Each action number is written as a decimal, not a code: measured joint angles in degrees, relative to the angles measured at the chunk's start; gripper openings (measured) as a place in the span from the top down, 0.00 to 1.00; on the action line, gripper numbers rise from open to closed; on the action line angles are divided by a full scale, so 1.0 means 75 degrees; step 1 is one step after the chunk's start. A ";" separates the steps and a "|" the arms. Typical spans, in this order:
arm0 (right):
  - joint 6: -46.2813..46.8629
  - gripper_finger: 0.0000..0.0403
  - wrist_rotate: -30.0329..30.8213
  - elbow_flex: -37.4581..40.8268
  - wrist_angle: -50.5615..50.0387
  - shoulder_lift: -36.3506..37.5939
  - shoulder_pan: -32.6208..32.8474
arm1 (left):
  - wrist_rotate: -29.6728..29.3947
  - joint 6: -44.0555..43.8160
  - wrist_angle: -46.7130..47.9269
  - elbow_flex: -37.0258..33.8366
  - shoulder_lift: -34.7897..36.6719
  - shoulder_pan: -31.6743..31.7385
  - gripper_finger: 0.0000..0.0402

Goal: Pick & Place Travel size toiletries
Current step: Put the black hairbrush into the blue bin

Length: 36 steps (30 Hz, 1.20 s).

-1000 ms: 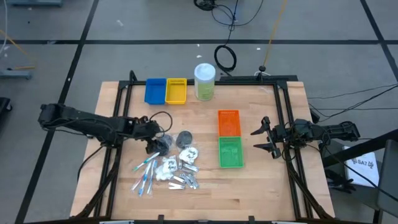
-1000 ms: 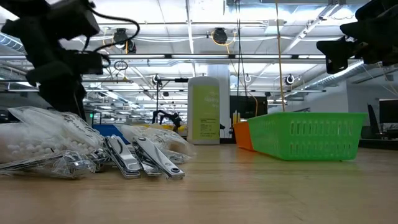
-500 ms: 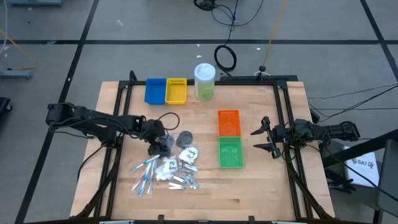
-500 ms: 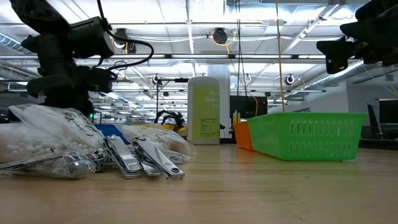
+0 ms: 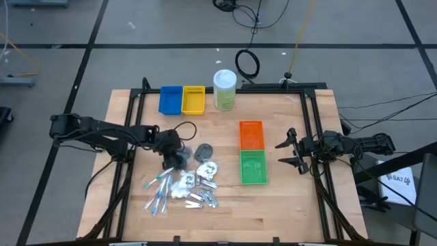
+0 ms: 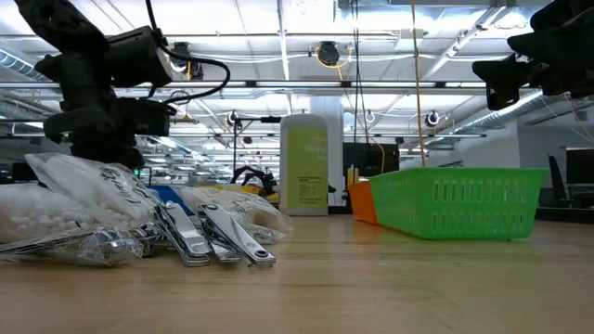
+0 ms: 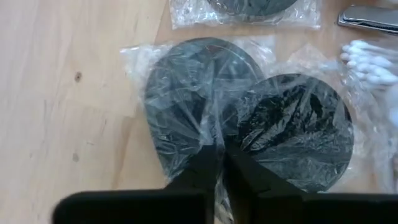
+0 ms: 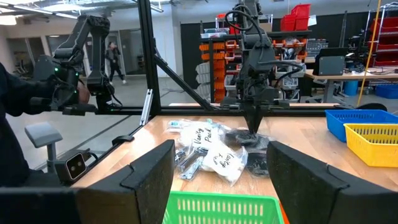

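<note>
The travel size toiletries lie in a heap (image 5: 184, 184) at the table's near left: sticks in clear wrap, white packets, silvery clippers (image 6: 218, 237). At the heap's far edge lies a clear-wrapped packet with two dark grey round pads (image 7: 186, 93), flat on the wood. My left gripper (image 5: 176, 158) stands over it, shut on its wrap. Another dark pad (image 5: 203, 152) lies just to its right. My right gripper (image 5: 290, 152) waits open at the table's right side, holding nothing. My left gripper pinches the clear wrap (image 7: 214, 134) between its two fingers, where the two dark pads meet. The fingers (image 7: 199, 174) come steeply from above, slanting down. The wrap is crinkled and bunched at the fingertips. The packet lies flat on the table.
Blue (image 5: 170, 99) and yellow (image 5: 193, 99) trays and a tall clear jar (image 5: 224, 89) stand at the far edge. Orange (image 5: 251, 134) and green (image 5: 252, 167) trays sit right of centre. Bare wood lies along the near edge.
My left gripper has sunk a little onto the pad packet and shifted slightly toward the table's right, tipping steeper. Its fingers have come together on the wrap. The packet has stayed on the table.
</note>
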State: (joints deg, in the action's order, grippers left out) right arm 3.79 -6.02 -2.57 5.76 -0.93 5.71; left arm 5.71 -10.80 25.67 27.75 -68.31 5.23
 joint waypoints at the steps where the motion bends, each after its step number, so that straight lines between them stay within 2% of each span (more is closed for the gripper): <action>1: -0.0002 0.40 0.0000 0.0000 0.0000 0.0000 -0.0002 | 0.0012 -0.0056 0.0036 -0.0006 0.0093 0.0000 0.98; 4: -0.0002 0.40 0.0000 0.0000 0.0000 0.0000 0.0001 | 0.0034 -0.0156 0.0011 -0.0015 0.0466 0.0000 0.96; 9: 0.0000 0.40 0.0000 0.0000 0.0002 0.0000 0.0001 | 0.0023 -0.0032 0.0006 -0.0015 0.1090 0.0000 0.99; 15: 0.0001 0.40 0.0000 0.0000 0.0000 0.0000 -0.0002 | -0.0484 -0.0020 -0.0008 -0.0015 0.1628 0.0000 0.97; 19: -0.0002 0.40 0.0000 0.0000 0.0000 0.0000 -0.0002 | -0.0759 -0.0415 -0.0014 -0.0009 0.1675 0.0000 0.94; 23: 0.0001 0.40 0.0000 0.0000 0.0000 0.0000 -0.0001 | -0.0883 -0.0714 0.0025 -0.0006 0.1675 0.0000 0.82; 26: -0.0001 0.40 0.0001 0.0000 0.0000 0.0000 -0.0001 | -0.1153 -0.1035 0.0311 0.0000 0.1675 0.0000 0.69; 31: -0.0002 0.40 0.0003 0.0000 0.0000 0.0000 0.0001 | -0.1168 -0.1091 0.0982 0.0000 0.1675 0.0000 0.48; 36: 0.0001 0.40 0.0000 0.0000 0.0000 0.0000 -0.0002 | -0.0965 -0.1732 0.1482 0.0000 0.1658 -0.0036 0.37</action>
State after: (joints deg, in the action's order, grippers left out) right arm 3.79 -6.02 -2.57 5.76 -0.93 5.70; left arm -1.53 -23.80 36.78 27.75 -55.87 4.97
